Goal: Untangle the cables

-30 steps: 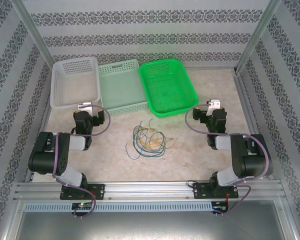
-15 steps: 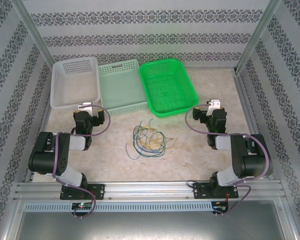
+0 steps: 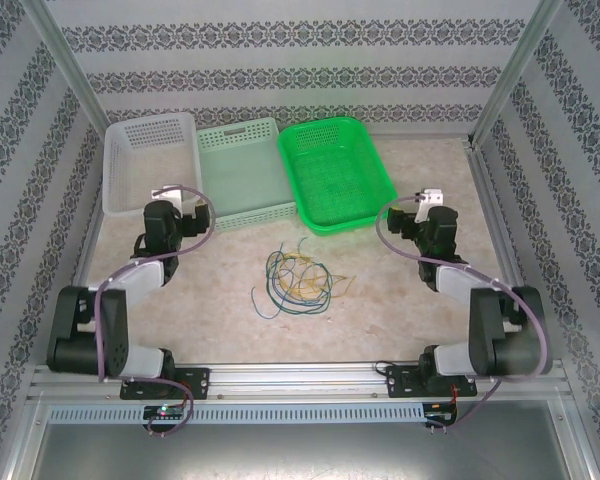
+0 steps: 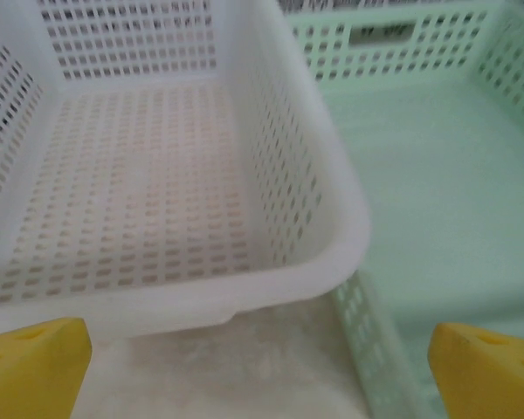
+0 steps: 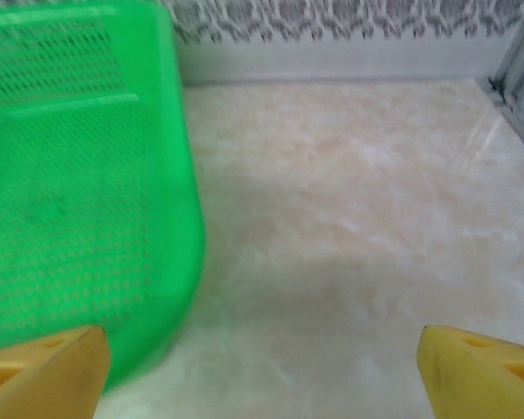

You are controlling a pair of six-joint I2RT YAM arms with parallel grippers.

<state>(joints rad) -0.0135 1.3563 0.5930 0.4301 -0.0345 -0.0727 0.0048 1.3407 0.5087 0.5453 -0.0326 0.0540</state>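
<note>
The cables [image 3: 295,278] lie in one loose tangle of yellow, green and blue strands on the table's middle, between the two arms. My left gripper [image 3: 188,218] hovers well to their left, near the white basket's front corner. Its yellow fingertips [image 4: 35,367] sit wide apart with nothing between them, so the left gripper [image 4: 262,371] is open. My right gripper [image 3: 405,222] is off to the cables' right, beside the bright green basket. The right gripper [image 5: 262,371] is open too, with bare table between its yellow fingertips [image 5: 480,375].
Three empty baskets line the back: white [image 3: 150,165], pale green [image 3: 242,170] and bright green [image 3: 335,170]. The white basket's rim [image 4: 271,279] is close in front of the left fingers. The green basket's wall [image 5: 179,218] is left of the right fingers. Patterned walls enclose the table.
Both arms have risen, carrying their wrists higher above the table. The cable tangle has not moved.
</note>
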